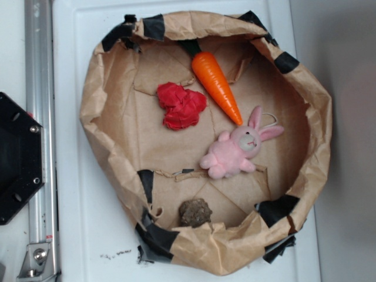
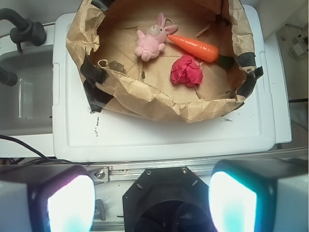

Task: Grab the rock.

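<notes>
The rock is a small lumpy dark brown-grey stone lying inside the brown paper basin, close to its near wall. In the wrist view the rock shows at the basin's left side, partly behind the crumpled paper rim. My gripper shows only in the wrist view. Its two fingers stand wide apart with nothing between them, high above the robot base and well short of the basin. The gripper does not show in the exterior view.
Inside the basin lie a pink plush bunny, an orange carrot and a red paper wad. The basin sits on a white lid. The black robot base and a metal rail stand at the left.
</notes>
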